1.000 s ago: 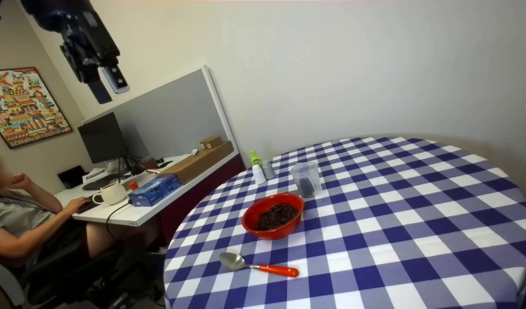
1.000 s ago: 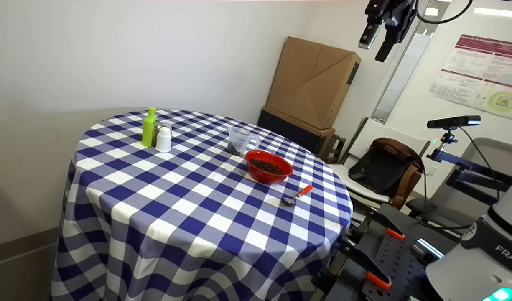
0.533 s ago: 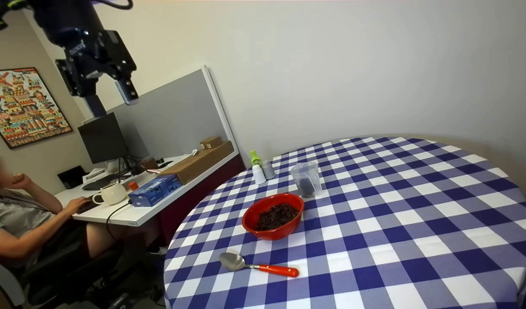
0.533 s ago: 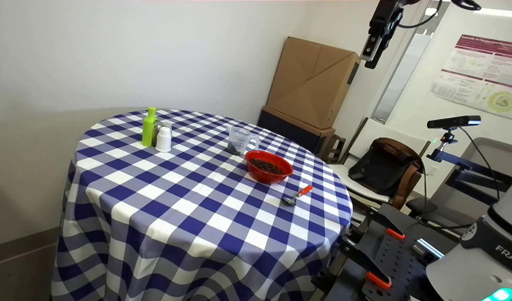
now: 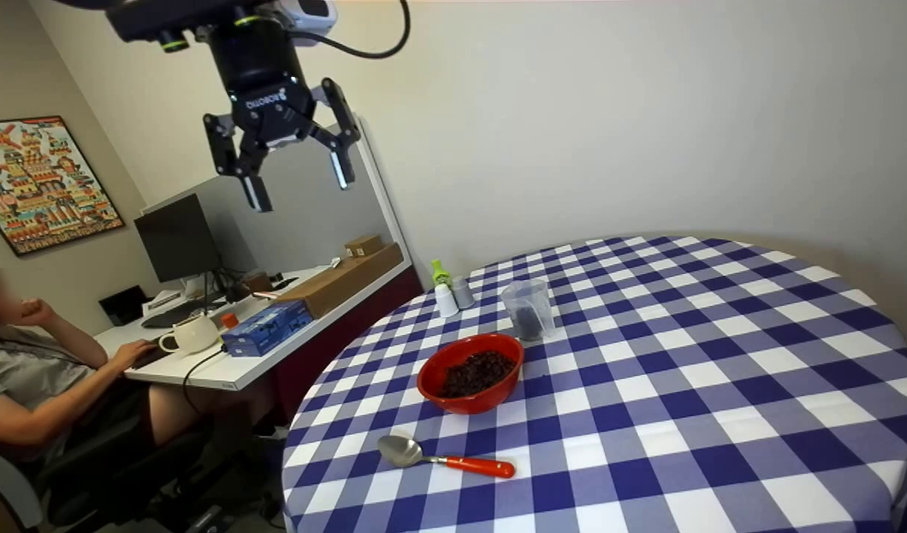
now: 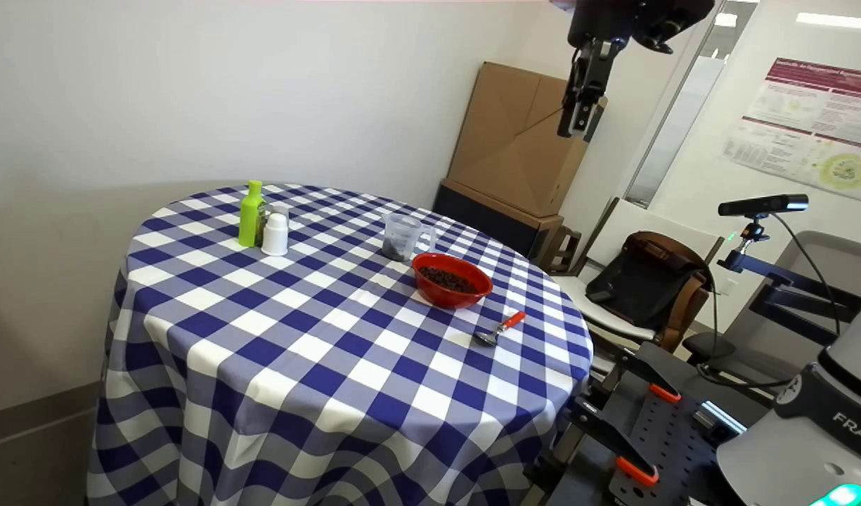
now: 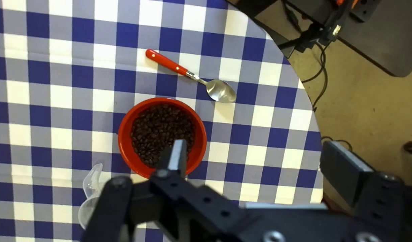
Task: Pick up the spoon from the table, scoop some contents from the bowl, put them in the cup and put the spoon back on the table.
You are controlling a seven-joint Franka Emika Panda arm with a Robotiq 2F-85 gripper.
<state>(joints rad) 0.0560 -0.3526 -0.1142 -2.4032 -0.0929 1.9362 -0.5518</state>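
Note:
My gripper [image 5: 301, 191] is open and empty, high above the checked table [image 5: 646, 400]; it also shows in an exterior view [image 6: 578, 126] and the wrist view [image 7: 254, 151]. The spoon [image 5: 453, 462] lies flat on the cloth beside the bowl, its orange-red handle and metal head visible in the wrist view [image 7: 190, 74]. The red bowl [image 5: 472, 405] holds dark brown contents [image 7: 158, 131]. In the wrist view one finger overlaps the bowl's lower right edge [image 7: 124, 134]. The clear cup [image 6: 402, 237] stands beside the bowl with dark stuff at its bottom; the gripper partly hides it in the wrist view [image 7: 88, 210].
A green bottle [image 6: 250, 214] and a white shaker-like item [image 6: 275, 235] stand on the table. A person sits at a desk with a blue box [image 5: 268, 328] beside the table. A camera on a mount [image 6: 762, 204] stands near the robot base.
The gripper has moved toward the table and a little lower, and has turned so both fingers show spread in an exterior view. The spoon, bowl and cup have not moved.

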